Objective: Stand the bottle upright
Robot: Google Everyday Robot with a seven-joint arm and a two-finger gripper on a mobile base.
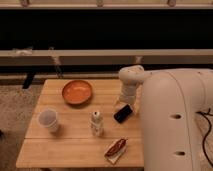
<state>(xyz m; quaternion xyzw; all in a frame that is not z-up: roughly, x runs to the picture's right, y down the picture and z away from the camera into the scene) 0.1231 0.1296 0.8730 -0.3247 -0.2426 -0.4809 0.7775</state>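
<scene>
The bottle (97,123) is small and whitish with a silvery cap. It stands upright near the middle of the wooden table (70,150). My gripper (122,101) hangs at the table's right side, pointing down just behind a black object (123,113). It is to the right of the bottle and a little behind it, well apart from it. The jaws look open, and the black object's back end shows between them. The big white arm fills the right of the view and hides the table's right edge.
An orange bowl (77,92) sits at the back left of the table. A white cup (48,120) stands at the left, beside the bottle. A red-brown snack packet (115,148) lies near the front edge. A dark wall with rails runs behind.
</scene>
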